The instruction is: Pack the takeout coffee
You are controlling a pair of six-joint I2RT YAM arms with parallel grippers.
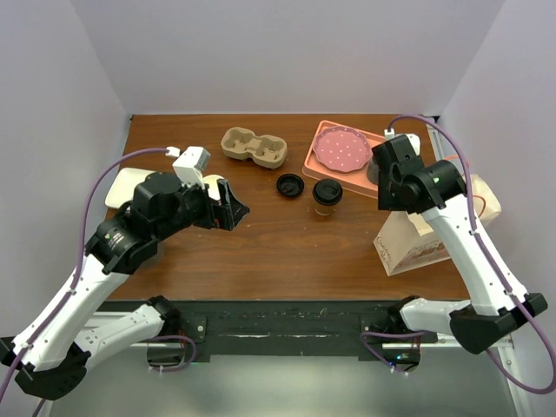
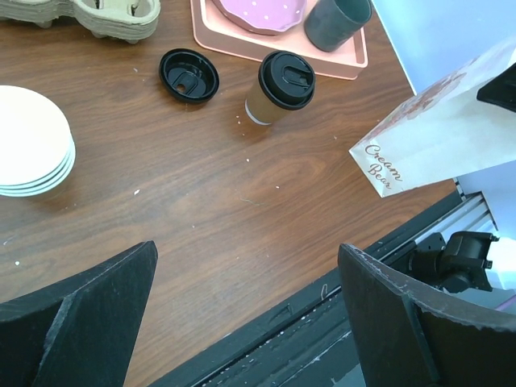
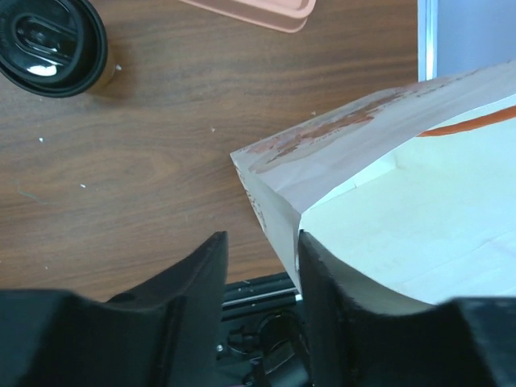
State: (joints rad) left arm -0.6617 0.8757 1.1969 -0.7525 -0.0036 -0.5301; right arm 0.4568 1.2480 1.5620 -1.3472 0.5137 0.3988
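Packing has barely begun: the lidded coffee (image 1: 327,195) stands on the desk (image 1: 261,252), outside the bag (image 3: 419,201). The right gripper (image 3: 262,242) straddles the bag's rim, part-open, not yet pinching. The left gripper (image 2: 247,254) hangs wide open and empty. Bagging the coffee remains.

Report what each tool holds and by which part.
Left tool holds nothing. Right tool straddles a rim corner of the paper bag, with a gap beside one finger: no firm hold yet.

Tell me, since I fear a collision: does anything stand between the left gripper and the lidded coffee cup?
Nothing tall. Only the loose black lid lies between the open left gripper and the takeout coffee, flat on the table.
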